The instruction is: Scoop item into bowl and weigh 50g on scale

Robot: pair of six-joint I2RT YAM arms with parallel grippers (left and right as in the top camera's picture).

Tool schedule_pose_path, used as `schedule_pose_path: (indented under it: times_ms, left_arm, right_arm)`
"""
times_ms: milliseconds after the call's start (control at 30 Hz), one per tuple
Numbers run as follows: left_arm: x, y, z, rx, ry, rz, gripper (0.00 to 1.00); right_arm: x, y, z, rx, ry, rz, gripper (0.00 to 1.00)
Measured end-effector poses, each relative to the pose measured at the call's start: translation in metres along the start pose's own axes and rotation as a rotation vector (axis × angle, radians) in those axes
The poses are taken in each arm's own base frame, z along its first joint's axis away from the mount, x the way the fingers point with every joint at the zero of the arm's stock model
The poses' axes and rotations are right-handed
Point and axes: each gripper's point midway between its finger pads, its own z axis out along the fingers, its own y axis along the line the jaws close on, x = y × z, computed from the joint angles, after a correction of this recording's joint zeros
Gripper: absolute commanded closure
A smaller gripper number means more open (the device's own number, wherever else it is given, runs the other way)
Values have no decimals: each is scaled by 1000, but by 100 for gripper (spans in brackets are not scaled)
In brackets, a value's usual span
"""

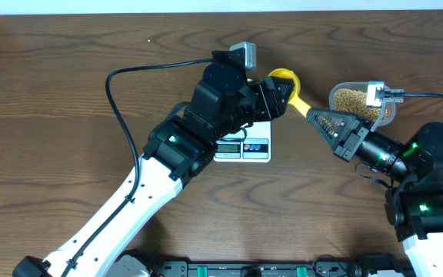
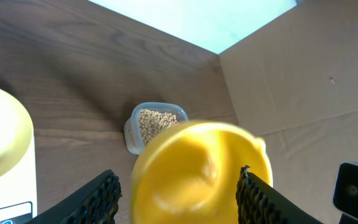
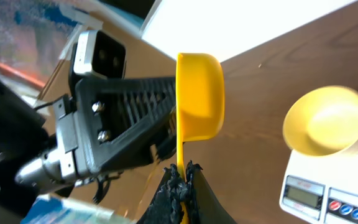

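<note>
My left gripper (image 2: pixel 178 190) stands open, jaws on either side of the scoop (image 3: pixel 201 93) cup without pinching it, beside the scale (image 1: pixel 242 150) where the bowl (image 3: pixel 325 121) sits looking empty. My right gripper (image 3: pixel 182 180) is clamped on the scoop's handle. The beans (image 1: pixel 356 100) all lie in the tub (image 1: pixel 337 94) at the right, so I judge that the scooping and weighing are not yet begun.

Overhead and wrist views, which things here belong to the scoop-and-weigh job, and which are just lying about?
Job in hand:
beans in the clear tub
yellow scoop
pale yellow bowl
white scale

Just lying about:
black cable
cardboard panel
</note>
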Motion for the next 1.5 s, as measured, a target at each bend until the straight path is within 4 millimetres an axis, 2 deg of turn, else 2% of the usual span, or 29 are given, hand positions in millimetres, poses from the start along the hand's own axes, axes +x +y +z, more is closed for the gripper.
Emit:
schedule_pose_path:
  times_ms: [233, 433, 567, 667, 767, 833, 967, 1067, 1133, 1300, 1500]
  left_arm:
    - [8, 9, 0, -38, 30, -9, 33]
    - [11, 13, -1, -51, 43, -14, 25]
    - [11, 12, -1, -51, 43, -14, 25]
    - [11, 13, -1, -51, 43, -14, 26]
    - [11, 12, -1, -51, 43, -16, 42]
    - [11, 12, -1, -51, 43, -12, 44]
    - [11, 12, -1, -51, 43, -10, 67]
    - [11, 12, -1, -51, 43, -14, 80]
    - [11, 12, -1, -51, 43, -12, 92]
    - [11, 12, -1, -50, 42, -15, 92]
    - [7, 8, 0, -35, 28, -39, 92]
  right_arm:
    - [-19, -7, -3, 52, -96, -55, 98]
    - [-51, -36, -25, 179, -230, -78, 98]
    - [-60, -48, -36, 227, -263, -77, 98]
    - [-60, -49, -38, 230, -264, -80, 99]
    - [-58, -47, -36, 215, -249, -80, 99]
    - [-55, -45, -35, 198, -234, -68, 99]
    - [-48, -36, -32, 141, -192, -10, 99]
    - [-44, -30, -31, 107, -171, 30, 99]
    - [-45, -23, -30, 75, -165, 40, 99]
    - [-45, -5, -29, 4, -148, 49, 99]
    - [-31, 7, -19, -44, -82, 75, 99]
